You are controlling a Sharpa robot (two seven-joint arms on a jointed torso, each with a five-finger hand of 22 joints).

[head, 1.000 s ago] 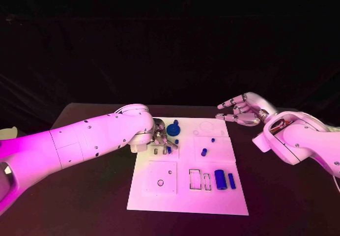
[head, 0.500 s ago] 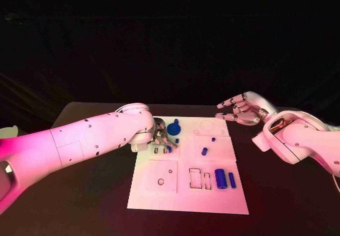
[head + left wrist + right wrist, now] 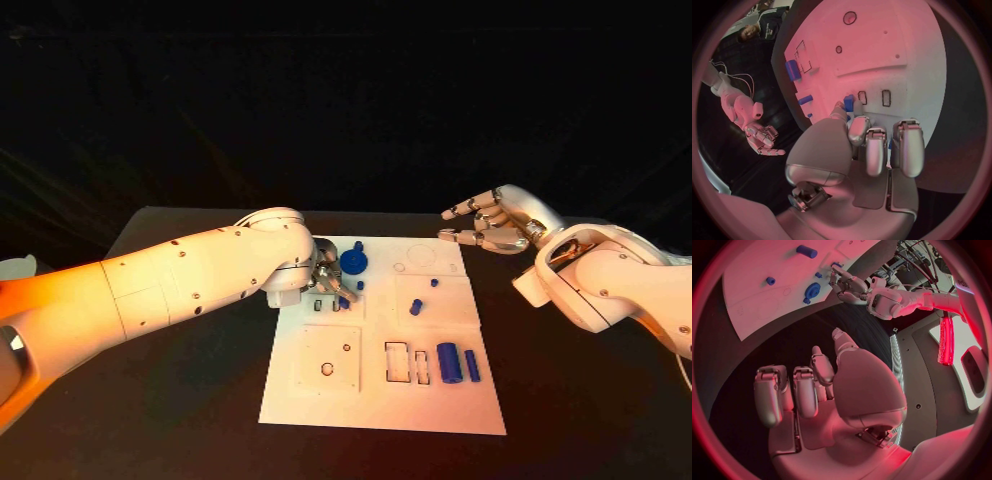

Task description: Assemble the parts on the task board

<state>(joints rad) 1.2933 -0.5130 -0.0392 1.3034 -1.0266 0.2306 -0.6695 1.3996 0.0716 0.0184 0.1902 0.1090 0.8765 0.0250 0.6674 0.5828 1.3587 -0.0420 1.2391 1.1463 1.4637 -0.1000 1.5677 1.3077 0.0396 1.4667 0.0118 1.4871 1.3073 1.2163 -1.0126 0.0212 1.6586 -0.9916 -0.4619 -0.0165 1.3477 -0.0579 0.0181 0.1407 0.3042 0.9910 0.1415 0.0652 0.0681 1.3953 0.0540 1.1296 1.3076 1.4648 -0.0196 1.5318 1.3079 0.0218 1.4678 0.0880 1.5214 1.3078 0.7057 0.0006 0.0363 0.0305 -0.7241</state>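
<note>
The white task board point(image 3: 378, 395) lies in the middle of the black table. My left hand point(image 3: 329, 281) is low over the board's far left corner, by two small slots point(image 3: 886, 97). In the left wrist view its thumb and a finger pinch a small blue part point(image 3: 849, 103) next to those slots. A round blue part point(image 3: 353, 263) stands just beyond the hand. Two small blue pegs point(image 3: 415, 308) sit mid-board, and two blue cylinders point(image 3: 449, 364) lie near the right edge. My right hand point(image 3: 490, 226) hovers off the board's far right corner, fingers bent and apart, holding nothing.
Empty recesses mark the near half of the board: a rectangular slot point(image 3: 397, 364) and a small hole point(image 3: 326, 371). Bare black table point(image 3: 591, 400) surrounds the board on every side. My left forearm point(image 3: 159, 290) crosses the table's left part.
My left hand's fingers have shifted very slightly over the slots. The right hand has stayed where it was.
</note>
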